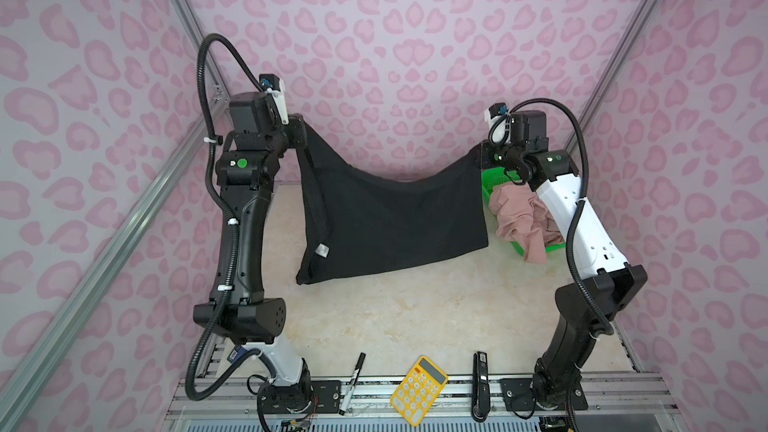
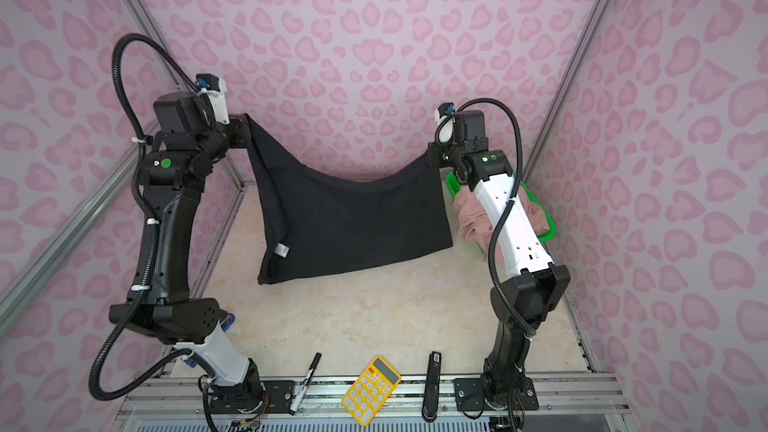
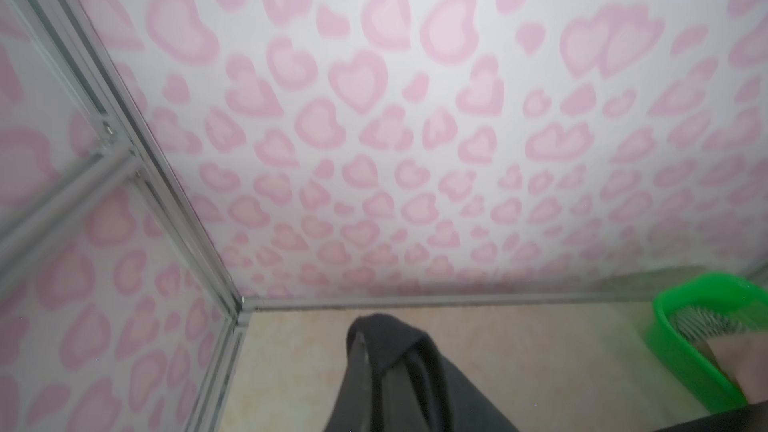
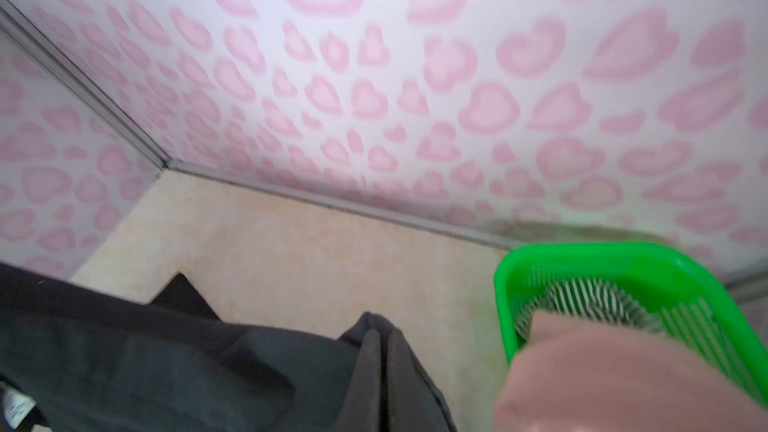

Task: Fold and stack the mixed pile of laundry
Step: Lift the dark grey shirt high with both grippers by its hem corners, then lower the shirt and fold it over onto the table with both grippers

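In both top views your left gripper (image 1: 300,128) (image 2: 245,126) is clamped on one top corner of the large black garment (image 1: 390,222) (image 2: 353,222). Your right gripper (image 1: 483,155) (image 2: 432,155) is clamped on the opposite corner. The cloth hangs between them over the far half of the table (image 1: 415,317), sagging in the middle, with the left corner held higher. You cannot tell whether its bottom hem touches the table. A white label (image 1: 322,250) shows near its lower left edge. At the far right, the dusty-pink shorts (image 1: 519,218) spill over the near rim of the green basket (image 1: 490,182), just beside the garment's right edge.

In the left wrist view, black fabric (image 3: 399,380) bunches around the pinched jaws. The basket (image 3: 681,351) sits at the table's far right.

In the right wrist view, the garment (image 4: 166,359) drapes away from the closed jaws. A striped piece (image 4: 582,297) lies in the basket (image 4: 582,255) under the shorts (image 4: 623,376).
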Robot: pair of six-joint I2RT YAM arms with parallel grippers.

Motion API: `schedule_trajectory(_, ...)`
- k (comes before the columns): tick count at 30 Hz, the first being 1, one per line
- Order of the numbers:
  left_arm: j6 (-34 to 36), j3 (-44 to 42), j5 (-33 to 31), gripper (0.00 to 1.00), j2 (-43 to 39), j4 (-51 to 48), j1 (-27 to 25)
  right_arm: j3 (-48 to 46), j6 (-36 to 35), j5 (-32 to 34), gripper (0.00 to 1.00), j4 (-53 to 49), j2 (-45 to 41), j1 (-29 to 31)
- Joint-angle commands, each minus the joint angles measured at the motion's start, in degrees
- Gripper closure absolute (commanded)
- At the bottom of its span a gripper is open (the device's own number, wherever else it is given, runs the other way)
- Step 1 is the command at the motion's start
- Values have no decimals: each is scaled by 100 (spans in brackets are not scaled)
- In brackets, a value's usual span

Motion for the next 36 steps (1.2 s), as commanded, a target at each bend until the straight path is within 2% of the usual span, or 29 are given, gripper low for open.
schedule_trajectory(1,66,1149,640,97,412,408,220,1323,-233,-313,100,100,498,-8)
schedule_trajectory(3,-225,822,1119,97,150,1253,504,1764,-356,-319,100,329,534,-7)
schedule_trajectory(6,-349,117,1662,97,-398,2094,763,1124,-524,-283,100,886,8,-9)
schedule_trajectory(10,104,-854,2367,97,-1179,2011,781,-998,-636,-261,100,1685,-1239,-7)
schedule_trajectory(15,231,-3547,3408,97,-2630,1827,781,-3593,-534,155,100,1735,-2501,80)
schedule_trajectory(18,161,-5374,3850,97,-3608,1716,781,-5060,-175,275,100,1581,-3133,192)
schedule_trajectory(22,12,-7005,4342,97,-4513,999,756,-6578,503,828,100,1085,-3735,575)
schedule_trajectory(23,10,-7179,4484,97,-4605,695,722,-6892,699,1022,100,967,-3878,674)
schedule_trajectory(27,-426,-7755,4332,97,-4900,82,372,-7722,1379,1360,100,477,-4156,754)
schedule_trajectory(31,-505,-7976,3898,97,-4863,-675,264,-8170,1891,1519,100,181,-4171,745)
schedule_trajectory(36,-725,-8100,3803,97,-4696,-1384,209,-8346,2281,1522,100,35,-3934,694)
